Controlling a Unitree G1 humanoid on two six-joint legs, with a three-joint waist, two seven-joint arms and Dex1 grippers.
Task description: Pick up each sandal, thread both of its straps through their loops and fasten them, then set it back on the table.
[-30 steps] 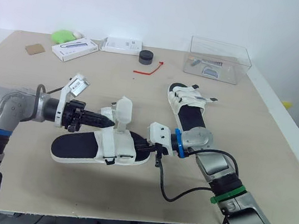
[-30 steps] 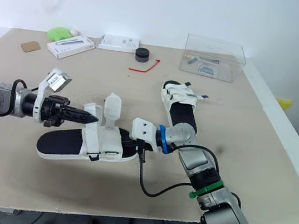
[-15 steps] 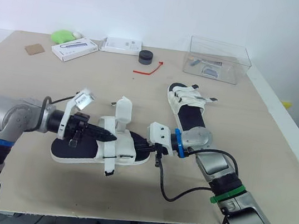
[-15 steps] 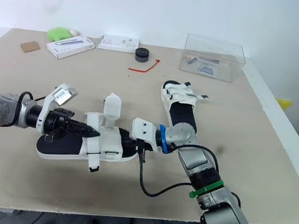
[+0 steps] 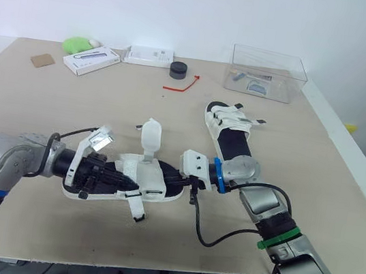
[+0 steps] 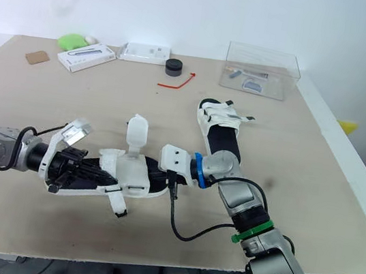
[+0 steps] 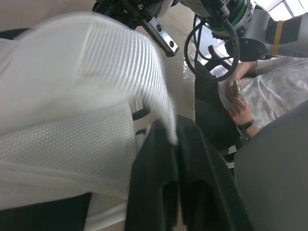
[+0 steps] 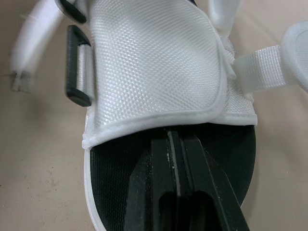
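The left gripper's (image 5: 132,189) tips are lost under the sandal's (image 5: 155,174) strap (image 7: 96,62), which blurs close to the wrist lens and seems pinched between the fingers (image 7: 154,183). The right gripper's (image 8: 174,139) tips vanish beneath the flap (image 8: 154,62). The clear box's (image 5: 269,70) contents are too small to tell.

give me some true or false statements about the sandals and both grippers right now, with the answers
1. The left gripper is pinching a white strap of the near sandal. True.
2. The second sandal lies inside the clear box. False: it lies on the table, well short of the box.
3. The right gripper has its fingers spread wide. False: they are closed together, tips tucked under the near sandal's white upper.
4. A red tie lies on the table by a black puck. True.
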